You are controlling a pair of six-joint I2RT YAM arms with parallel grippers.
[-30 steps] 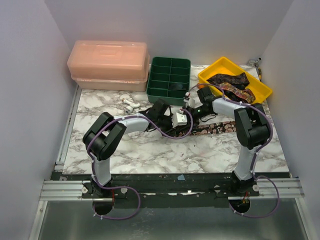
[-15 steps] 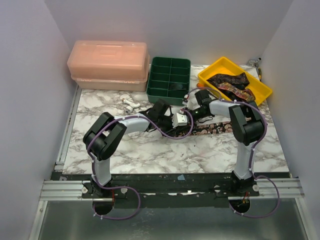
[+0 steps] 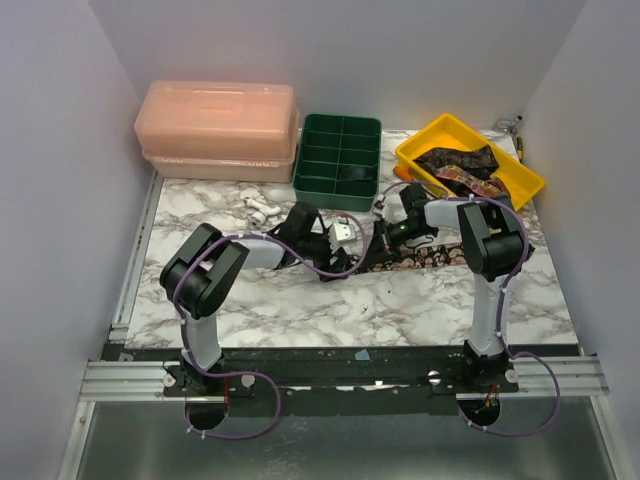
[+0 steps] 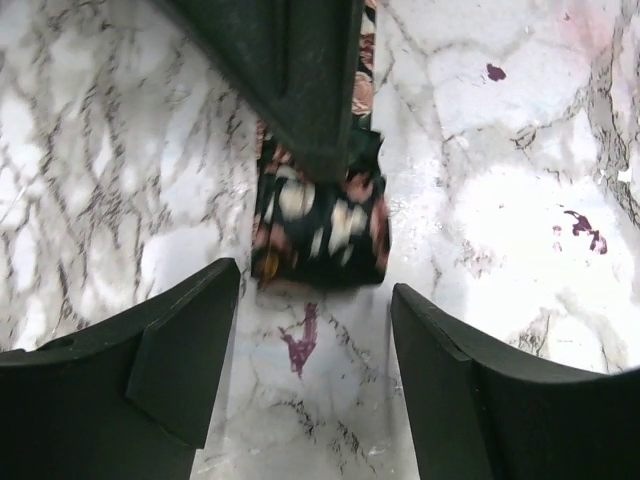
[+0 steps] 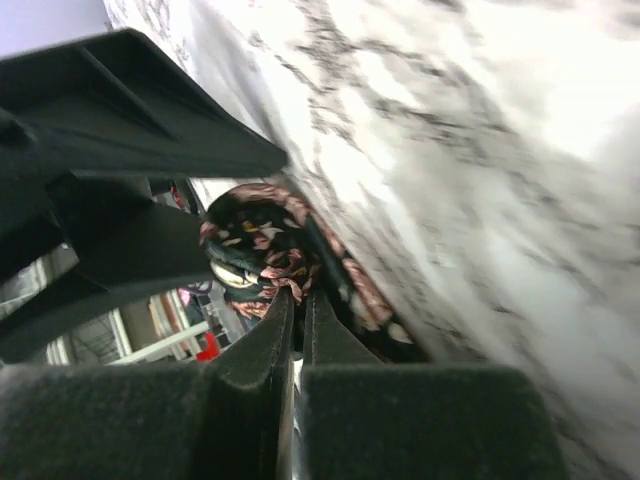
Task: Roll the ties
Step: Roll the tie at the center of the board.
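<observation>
One dark floral tie [image 3: 432,253] lies flat on the marble, its left end wound into a small roll [image 4: 320,235]. The roll also shows in the right wrist view [image 5: 262,252]. My right gripper [image 3: 384,240] comes down on that roll; its jaws are shut, tips [image 5: 298,296] pinched into the roll's fabric. In the left wrist view its dark fingers [image 4: 290,80] overlap the top of the roll. My left gripper [image 4: 315,290] stands open just short of the roll, touching nothing. More ties [image 3: 462,168] lie heaped in the yellow bin [image 3: 418,143].
A green divided tray [image 3: 338,150] stands right behind both grippers. A pink lidded box [image 3: 218,120] is at the back left. Small white plastic pieces [image 3: 260,208] lie behind the left arm. Grey walls close in both sides.
My left gripper let go of the roll, opened and drew back to the left. My right gripper closed and came down onto the rolled end.
</observation>
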